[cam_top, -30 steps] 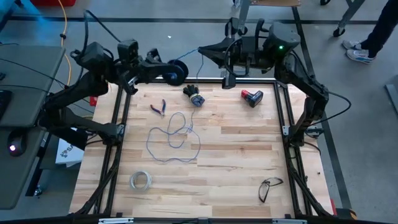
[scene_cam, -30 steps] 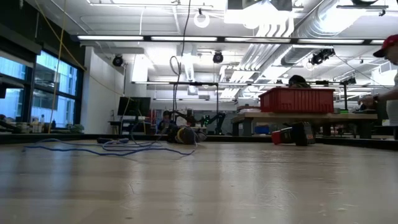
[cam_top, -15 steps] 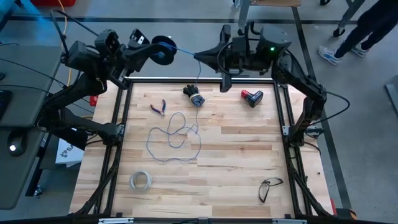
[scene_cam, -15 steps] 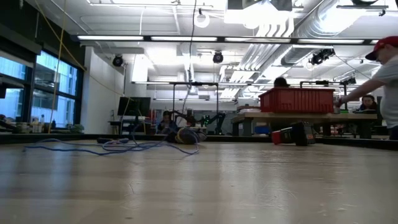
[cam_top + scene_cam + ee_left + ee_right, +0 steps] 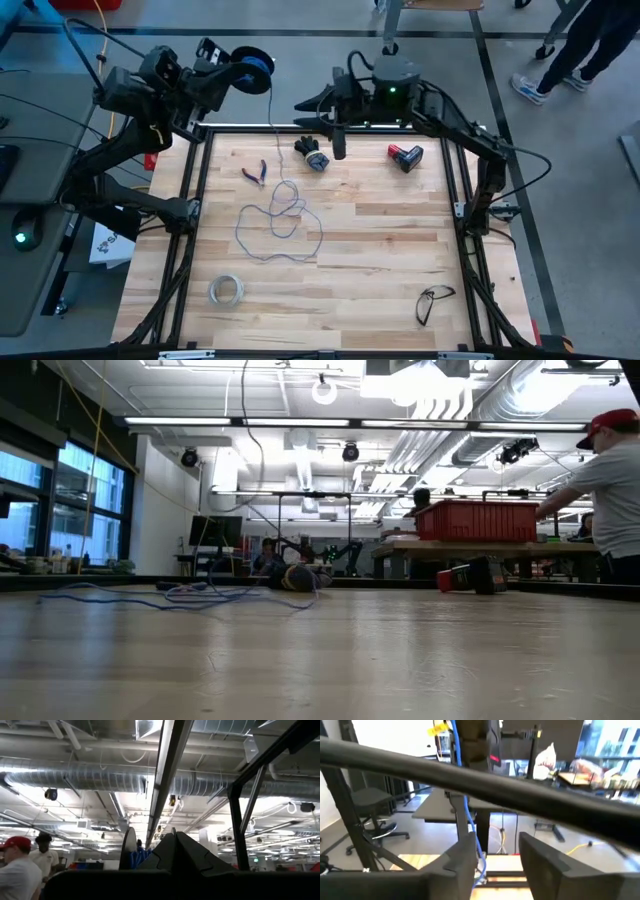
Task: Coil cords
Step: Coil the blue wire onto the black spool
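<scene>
Bluish-grey wire (image 5: 280, 225), dark blue spool (image 5: 250, 68), red crate (image 5: 476, 520), pale wood table (image 5: 380, 250) (plank-striped)

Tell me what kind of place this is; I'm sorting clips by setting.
Most likely a robotics lab or workshop: exposed silver ducts and strip lights overhead, workbenches with a red bin behind, and a wooden table framed by two robot arms.
</scene>
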You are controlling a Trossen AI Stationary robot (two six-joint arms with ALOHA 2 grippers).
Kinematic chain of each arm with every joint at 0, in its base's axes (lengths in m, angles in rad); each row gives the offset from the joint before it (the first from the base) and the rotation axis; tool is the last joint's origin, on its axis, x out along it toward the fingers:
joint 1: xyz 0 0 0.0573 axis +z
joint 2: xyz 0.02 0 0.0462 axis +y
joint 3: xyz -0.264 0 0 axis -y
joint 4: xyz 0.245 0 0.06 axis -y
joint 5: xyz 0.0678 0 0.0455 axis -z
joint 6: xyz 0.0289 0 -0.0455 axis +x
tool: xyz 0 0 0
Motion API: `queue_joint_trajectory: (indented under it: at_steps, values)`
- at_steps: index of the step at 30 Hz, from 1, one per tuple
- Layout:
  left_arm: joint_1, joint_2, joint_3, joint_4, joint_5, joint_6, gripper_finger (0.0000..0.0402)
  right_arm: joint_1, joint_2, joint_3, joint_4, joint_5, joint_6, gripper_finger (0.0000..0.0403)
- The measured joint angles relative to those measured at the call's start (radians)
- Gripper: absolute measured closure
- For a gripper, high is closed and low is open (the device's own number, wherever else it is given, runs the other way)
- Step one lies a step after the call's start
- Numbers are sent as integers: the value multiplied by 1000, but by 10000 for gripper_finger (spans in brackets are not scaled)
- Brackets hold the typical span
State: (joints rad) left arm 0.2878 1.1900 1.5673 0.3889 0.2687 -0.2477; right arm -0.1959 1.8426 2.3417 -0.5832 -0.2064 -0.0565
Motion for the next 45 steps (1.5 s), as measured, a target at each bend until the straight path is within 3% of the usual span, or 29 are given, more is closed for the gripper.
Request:
queue_joint_trajectory:
  at_steps: [6, 19, 24, 33, 41, 45]
  values:
    - [0, -2, 0, 9, 0, 16, 401, 17, 37, 0, -33, 0, 33, 234]
    - [-1, -2, 0, 13, -1, -9, 401, 32, 69, 0, -70, -22, 6, 233]
    - [-1, -2, 0, 13, -12, -10, 401, 32, 73, 0, -51, 45, -7, 233]
    - [-1, -2, 0, 13, -16, -10, 401, 32, 75, -1, -29, 48, 4, 234]
    - [-1, -1, 0, 13, -17, -10, 401, 33, 76, -1, -26, 48, 4, 268]
    - [-1, -1, 0, 12, -18, -10, 401, 33, 76, -1, -26, 47, -3, 311]
